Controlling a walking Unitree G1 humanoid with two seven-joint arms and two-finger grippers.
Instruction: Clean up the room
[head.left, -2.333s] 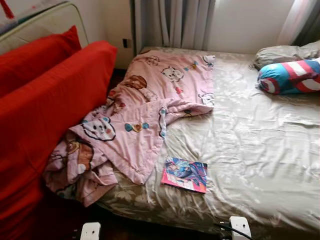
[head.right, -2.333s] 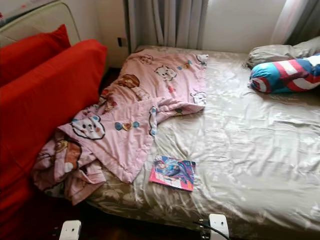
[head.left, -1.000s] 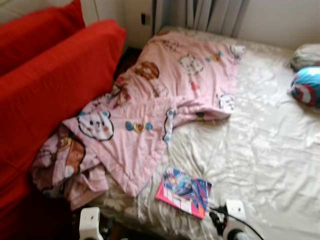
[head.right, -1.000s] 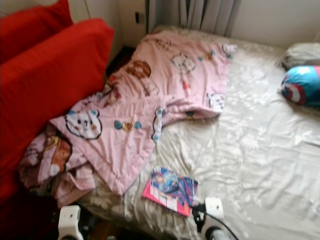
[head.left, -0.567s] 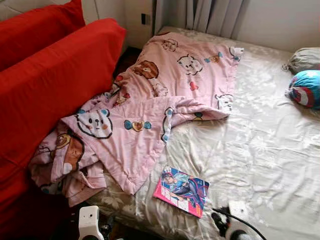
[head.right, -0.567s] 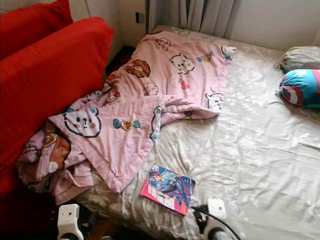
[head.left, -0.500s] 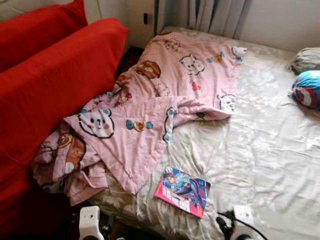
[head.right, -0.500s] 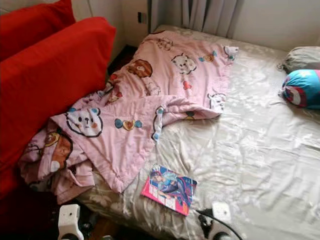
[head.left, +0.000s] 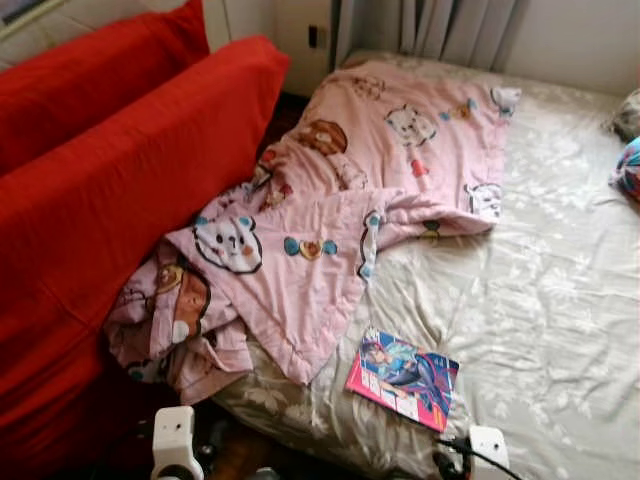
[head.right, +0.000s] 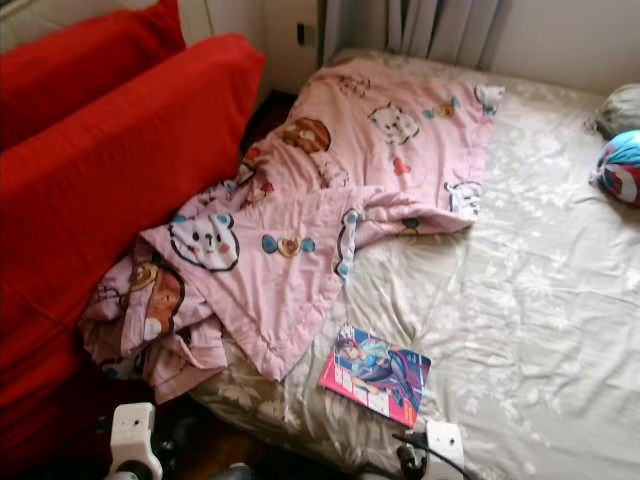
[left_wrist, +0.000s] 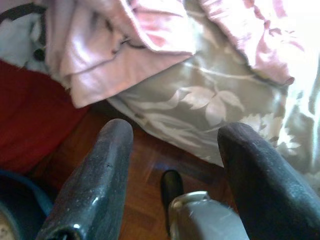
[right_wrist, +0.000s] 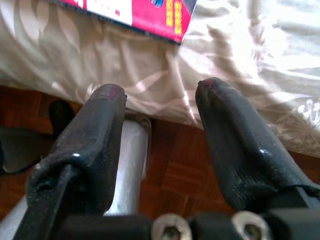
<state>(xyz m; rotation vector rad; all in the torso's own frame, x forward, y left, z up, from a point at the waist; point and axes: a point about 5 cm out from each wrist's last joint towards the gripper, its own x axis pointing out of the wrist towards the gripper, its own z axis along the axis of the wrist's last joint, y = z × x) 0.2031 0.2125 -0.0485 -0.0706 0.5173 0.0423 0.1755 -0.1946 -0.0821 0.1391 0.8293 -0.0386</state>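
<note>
**Both arms low at the foot of the bed; book just ahead of the right one**

Right gripper (right_wrist: 160, 150): fingers spread wide, holding nothing, hanging below the mattress edge over the wooden floor (right_wrist: 170, 182). Looking along its fingers, the pink lower edge of the book (right_wrist: 135, 12) lies on the sheet directly beyond and above the fingertips, close but not touching. From the head camera the right wrist (head.left: 488, 445) sits at the near edge of the bed, just beside the book's near corner.

Left gripper (left_wrist: 172, 170): likewise spread wide and empty, held low over the floor beside the bed's near left corner. Ahead of it hang the floral bed skirt (left_wrist: 200, 105) and the bunched end of the pink blanket (left_wrist: 115, 55).

Book (head.left: 402, 377): flat on the beige sheet (head.left: 540, 300) near the foot edge, cover up, its long axis running slantwise from the blanket's tip toward the right wrist. It lies apart from the blanket, with a strip of bare sheet between.

Pink blanket (head.left: 330, 210): rumpled across the left half of the bed, one end spilling off the corner against the red sofa cushions (head.left: 120, 170).

Judgement: the right arm is clearly the nearer to the book; a reach would go up and forward over the mattress edge. The blanket's fallen end lies nearer the left arm.
</note>
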